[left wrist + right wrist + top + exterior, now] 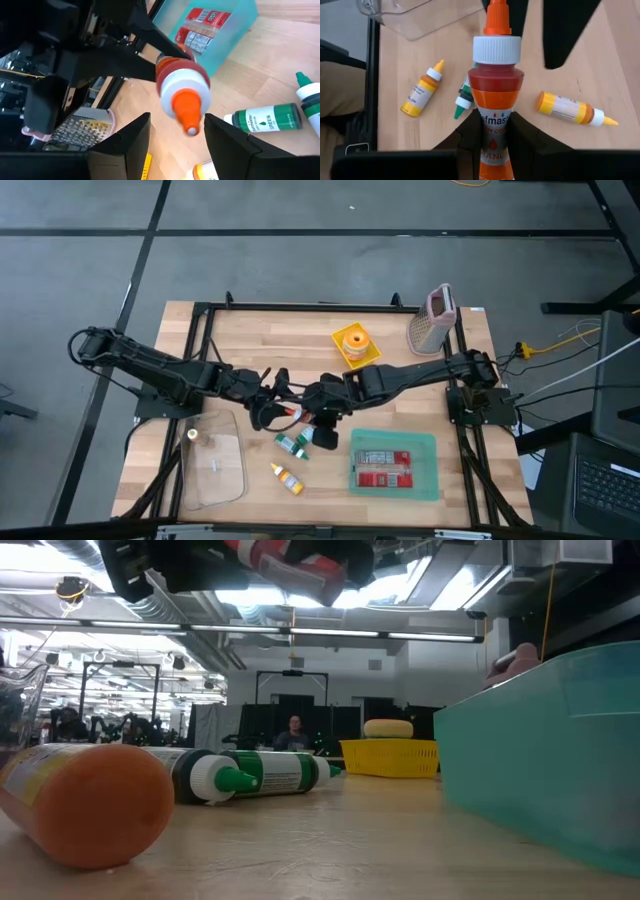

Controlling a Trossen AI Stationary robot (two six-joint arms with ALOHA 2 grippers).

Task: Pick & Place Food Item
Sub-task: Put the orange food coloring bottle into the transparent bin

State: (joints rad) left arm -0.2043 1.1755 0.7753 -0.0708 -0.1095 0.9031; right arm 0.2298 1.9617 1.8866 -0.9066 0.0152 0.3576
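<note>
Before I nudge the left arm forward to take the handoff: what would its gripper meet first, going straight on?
Probably the orange bottle's nozzle, facing the open left gripper; the right gripper holds it.

Orange bottle with white cap, green bottles, teal bin, yellow basket.

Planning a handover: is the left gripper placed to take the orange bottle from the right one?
Probably yes. The left gripper is open, and the orange bottle's tip points between its fingers, nothing between. The right gripper holds the body.
</note>
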